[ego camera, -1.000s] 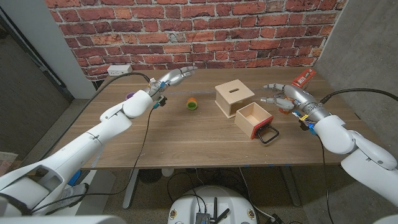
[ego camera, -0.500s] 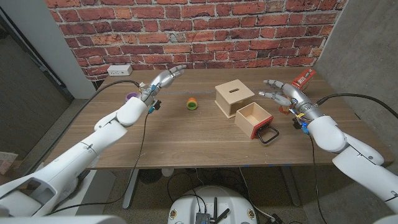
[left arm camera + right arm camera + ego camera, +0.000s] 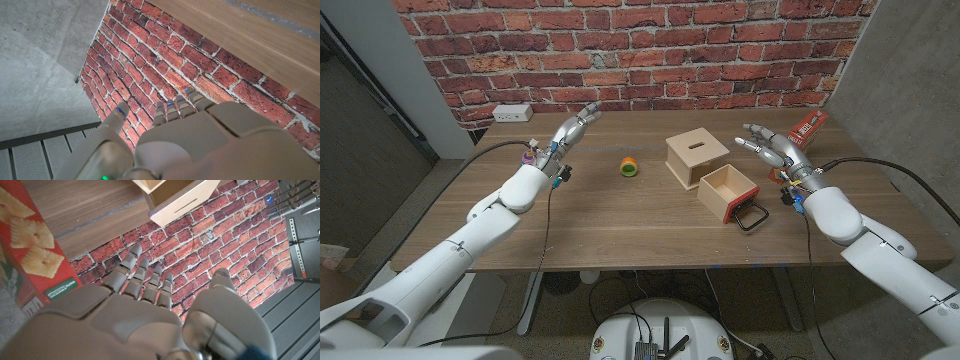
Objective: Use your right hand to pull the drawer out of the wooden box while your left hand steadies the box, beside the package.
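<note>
— So, where does the job stand?

— By my reading the pulling is done. The drawer (image 3: 727,191) sits clear of the wooden box (image 3: 697,158), on the tabletop (image 3: 620,215) just in front of it and touching or nearly touching its front corner, with the black handle (image 3: 752,216) on the drawer's near side.

— And the hands?

— The right robot hand (image 3: 772,150) hovers beside the box with fingers spread, gripping nothing. The red package (image 3: 807,124) lies just behind it; in the right wrist view it (image 3: 30,255) shows crackers printed on its face. The left robot hand (image 3: 572,127) is raised well apart from the box, fingers loosely extended, empty as well.

— So nothing steadies the box?

— Nothing touches it.

— What should follow?

— I'd judge only withdrawal remains: draw both arms away without brushing the drawer or the small green and orange ring (image 3: 629,166).
</note>
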